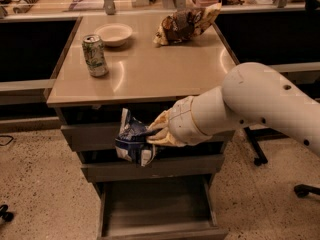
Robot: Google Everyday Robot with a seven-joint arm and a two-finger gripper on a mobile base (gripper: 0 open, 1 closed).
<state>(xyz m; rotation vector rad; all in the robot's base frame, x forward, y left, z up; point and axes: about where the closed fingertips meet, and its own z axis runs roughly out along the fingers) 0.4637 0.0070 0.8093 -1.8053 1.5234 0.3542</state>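
Note:
My gripper (150, 133) is shut on a crumpled blue and white chip bag (131, 140). It holds the bag in the air in front of the cabinet's upper drawers, just below the beige tabletop's (150, 74) front edge. The white arm reaches in from the right. Underneath the bag, the bottom drawer (159, 209) stands pulled out and looks empty.
On the tabletop stand a green soda can (94, 55) at the left, a white bowl (113, 34) behind it and a brown snack bag (184, 24) at the back right. Office chair legs (280, 169) stand on the speckled floor at the right.

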